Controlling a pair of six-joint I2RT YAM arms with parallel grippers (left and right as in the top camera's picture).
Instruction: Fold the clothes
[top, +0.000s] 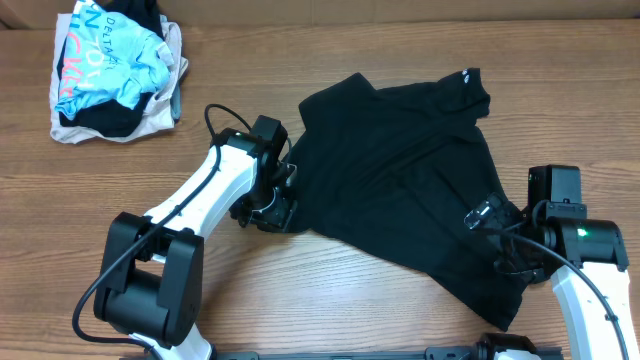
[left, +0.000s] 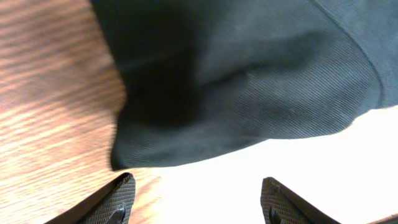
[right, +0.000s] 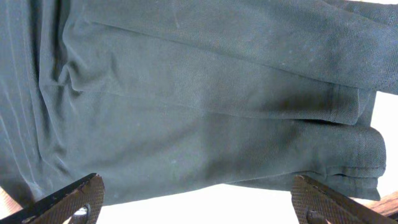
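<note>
Seen from overhead, the black garment (top: 400, 170) lies spread and rumpled across the middle and right of the desk (top: 330, 295), a small white logo (top: 463, 73) near its far edge; a heap with a light-blue top (top: 105, 60) and a beige garment (top: 130, 128) sits at the desk's far left corner, out of both wrist cameras' sight; the left claw (top: 278, 208) sits at the garment's left edge, the right claw (top: 497, 222) over its near right part; the left wrist view shows fingers (left: 112, 202) spread with nothing between them, a fabric corner just beyond the tips on bare wood; the right wrist view shows fingers (right: 74, 199) wide apart, pinching nothing, folded hems lying just ahead.
</note>
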